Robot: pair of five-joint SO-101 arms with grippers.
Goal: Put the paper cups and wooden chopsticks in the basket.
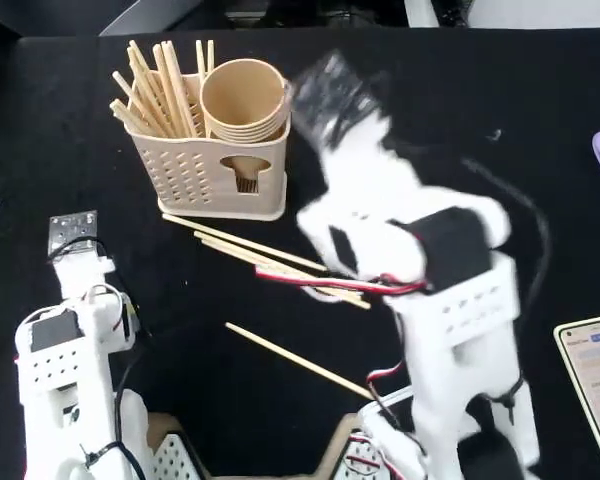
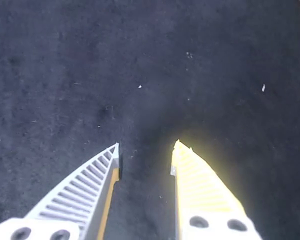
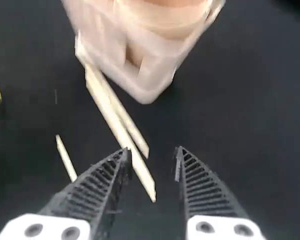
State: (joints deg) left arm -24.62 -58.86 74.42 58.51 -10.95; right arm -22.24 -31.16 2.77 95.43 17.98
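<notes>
Several loose chopsticks point(image 1: 270, 257) remain on the tabletop point(image 1: 480, 80); paper cups point(image 1: 242, 95) sit in the basket point(image 1: 195, 175). Left gripper point(image 2: 146, 144) and right gripper point(image 3: 152, 150) jaws parted, empty.

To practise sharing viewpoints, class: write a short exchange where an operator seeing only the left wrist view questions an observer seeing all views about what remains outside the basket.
Operator: My jaws hang open over black cloth. Where is the basket?
Observer: The beige perforated plastic basket stands at the table's far side, already holding stacked tan paper cups.
Operator: Anything left out?
Observer: Yes, several thin wooden chopsticks lie on the cloth just in front of it, near the right arm's open jaws.
</notes>
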